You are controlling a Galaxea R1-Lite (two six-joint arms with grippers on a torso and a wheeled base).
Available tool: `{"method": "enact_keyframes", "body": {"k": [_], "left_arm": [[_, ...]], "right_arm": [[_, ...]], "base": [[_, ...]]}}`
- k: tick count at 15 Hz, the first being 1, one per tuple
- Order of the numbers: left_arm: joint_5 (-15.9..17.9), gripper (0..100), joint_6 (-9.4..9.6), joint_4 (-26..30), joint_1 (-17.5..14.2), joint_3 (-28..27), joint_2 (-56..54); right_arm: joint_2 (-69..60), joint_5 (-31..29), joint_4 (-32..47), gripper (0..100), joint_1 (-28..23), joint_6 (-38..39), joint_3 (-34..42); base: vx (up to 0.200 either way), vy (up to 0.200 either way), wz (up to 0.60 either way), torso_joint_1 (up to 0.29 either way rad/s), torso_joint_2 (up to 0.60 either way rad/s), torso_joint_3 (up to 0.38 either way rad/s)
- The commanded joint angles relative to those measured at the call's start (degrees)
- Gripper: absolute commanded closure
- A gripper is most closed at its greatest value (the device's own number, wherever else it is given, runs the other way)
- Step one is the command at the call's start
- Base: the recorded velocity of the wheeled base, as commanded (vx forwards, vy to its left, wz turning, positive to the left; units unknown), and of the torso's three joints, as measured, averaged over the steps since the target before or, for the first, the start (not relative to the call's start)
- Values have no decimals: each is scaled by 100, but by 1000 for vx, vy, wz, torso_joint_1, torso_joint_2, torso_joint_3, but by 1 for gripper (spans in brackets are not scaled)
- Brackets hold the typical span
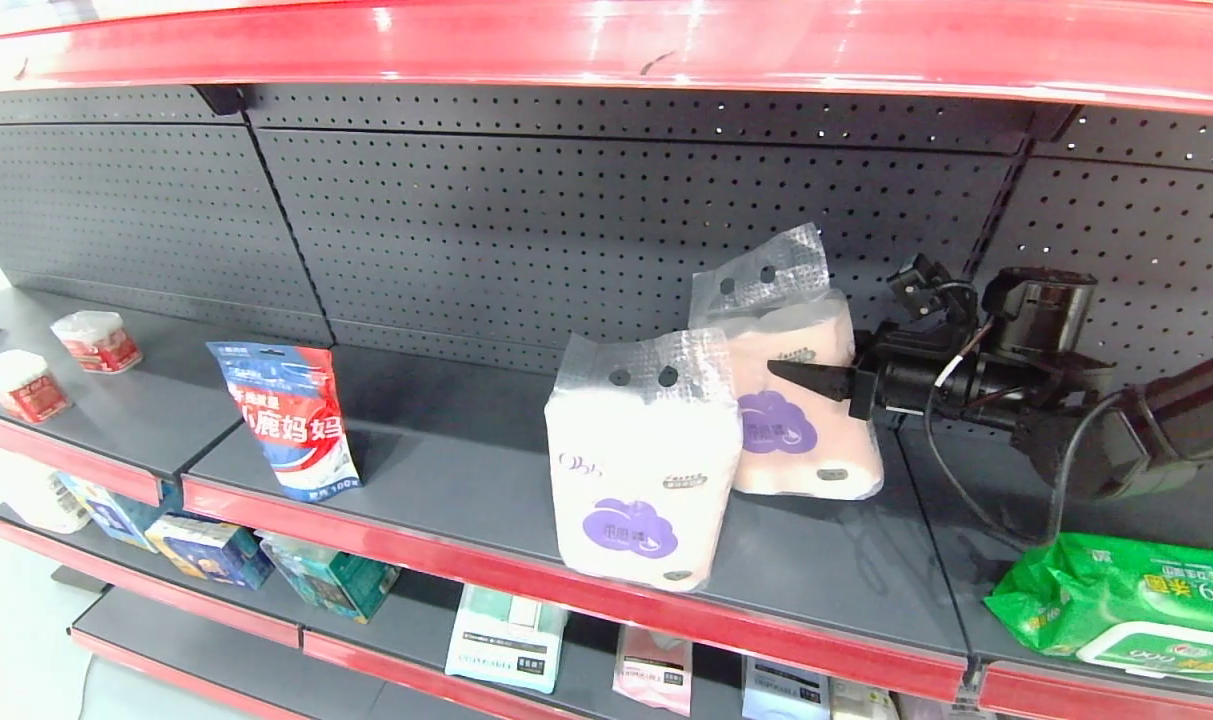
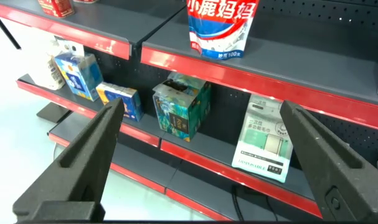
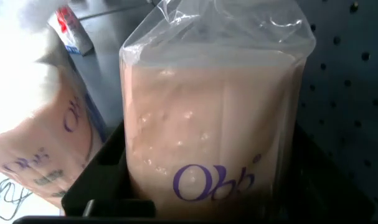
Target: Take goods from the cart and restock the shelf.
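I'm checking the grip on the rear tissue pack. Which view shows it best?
Right wrist view: the rear tissue pack sits close-up between the right gripper's fingers. Head view shows it whole, held tilted over the shelf, one finger across its front. Left wrist view faces lower shelves.

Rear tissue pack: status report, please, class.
Left gripper open, empty. Right gripper shut on rear tissue pack, held tilted over shelf. Front tissue pack close beside it.
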State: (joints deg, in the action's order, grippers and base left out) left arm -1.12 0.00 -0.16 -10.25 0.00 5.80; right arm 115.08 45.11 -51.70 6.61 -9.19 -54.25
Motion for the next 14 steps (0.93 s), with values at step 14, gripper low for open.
{"method": "enact_keyframes", "body": {"k": [14], "left_arm": [[-2,0,0,-2,-3,0,9]], "right_arm": [[375,930,55,100,-573,-1814,415]], "base": [[0,0,0,0,0,0]]}}
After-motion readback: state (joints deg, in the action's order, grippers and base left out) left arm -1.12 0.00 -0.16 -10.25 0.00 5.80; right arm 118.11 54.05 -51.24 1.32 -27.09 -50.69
